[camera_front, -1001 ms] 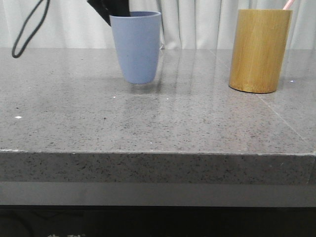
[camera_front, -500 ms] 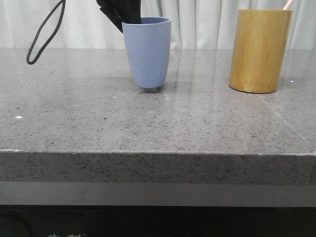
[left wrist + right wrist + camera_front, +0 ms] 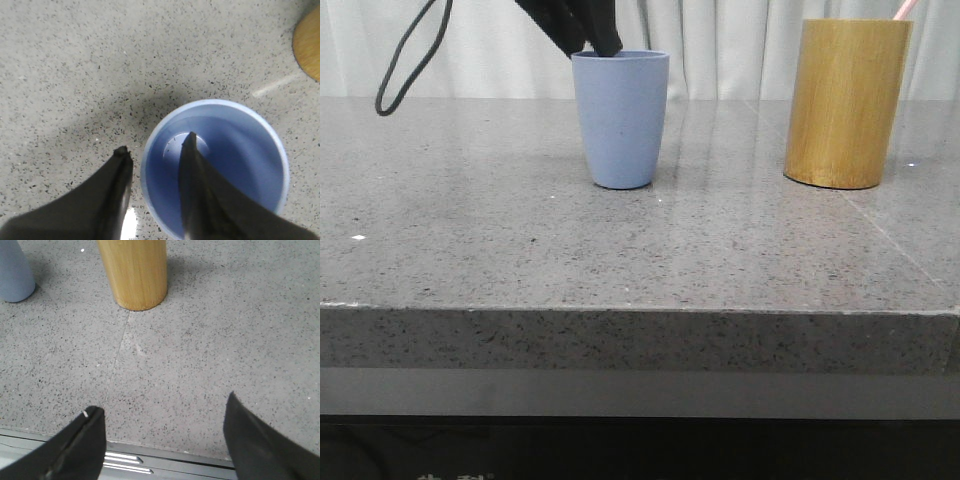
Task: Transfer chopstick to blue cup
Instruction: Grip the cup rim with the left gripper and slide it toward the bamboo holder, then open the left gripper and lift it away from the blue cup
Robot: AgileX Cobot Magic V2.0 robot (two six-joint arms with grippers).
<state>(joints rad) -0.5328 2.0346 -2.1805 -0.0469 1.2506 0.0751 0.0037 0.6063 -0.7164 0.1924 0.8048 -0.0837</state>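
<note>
The blue cup [image 3: 620, 120] stands upright on the grey stone table, left of centre. My left gripper [image 3: 592, 40] hangs just over its near-left rim. In the left wrist view, the left gripper [image 3: 156, 143] straddles the rim of the cup [image 3: 235, 150], one finger inside and one outside, both clear of the wall, so it is open. The inside of the cup holds nothing but that finger. A pale pink chopstick end [image 3: 905, 8] sticks out of the bamboo cylinder [image 3: 845, 100] at the right. My right gripper [image 3: 163, 403] is open and empty over the table's front edge.
The bamboo cylinder [image 3: 132, 270] and the blue cup [image 3: 15, 270] lie ahead of the right gripper. A black cable loop [image 3: 405, 60] hangs at the far left. A white curtain hangs behind the table. The table's front edge [image 3: 640, 310] runs across the view.
The blue cup has moved right and down with my left gripper and now rests on the table. The jaws have spread off its wall.
</note>
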